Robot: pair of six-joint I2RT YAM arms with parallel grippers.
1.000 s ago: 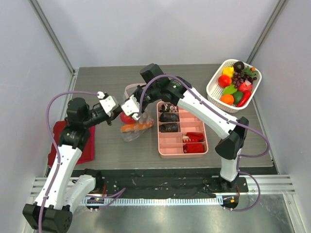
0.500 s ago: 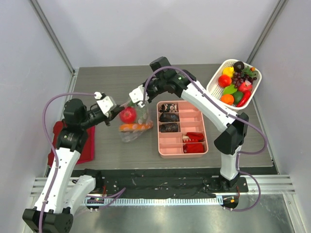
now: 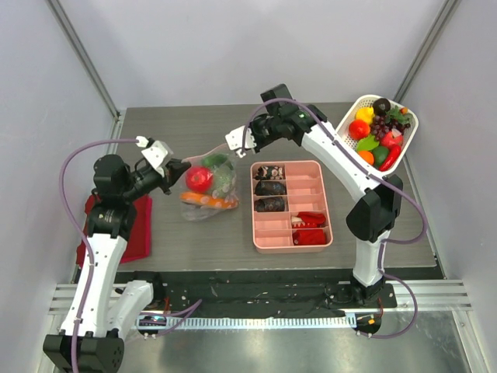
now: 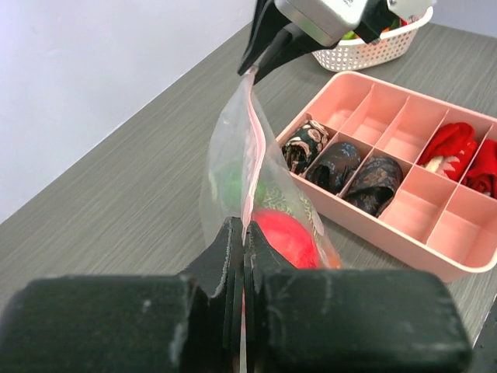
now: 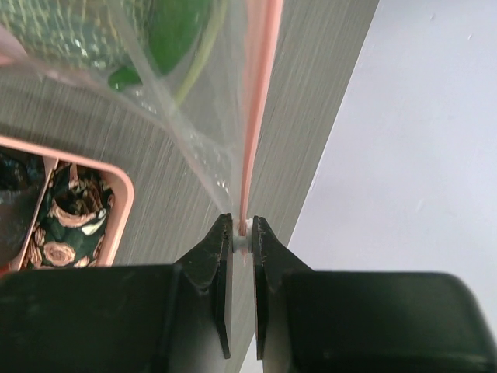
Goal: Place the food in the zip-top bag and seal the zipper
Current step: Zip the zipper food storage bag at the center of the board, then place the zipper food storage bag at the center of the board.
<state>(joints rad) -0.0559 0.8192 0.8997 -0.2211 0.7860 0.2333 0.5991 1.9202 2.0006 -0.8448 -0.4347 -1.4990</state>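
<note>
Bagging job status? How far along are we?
Done: the tomato, carrot and green pieces are inside the bag.
In hand: the left jaws are shut on one end of the zipper and the right jaws on the other, with the strip taut between them.
Left: finish the seal (I cannot tell if it is closed all along), then let go.

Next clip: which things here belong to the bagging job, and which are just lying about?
Job: zip-top bag, food inside it, zipper, left pincer, right pincer.
Lying about: pink tray, red cloth, white basket of spare food.
</note>
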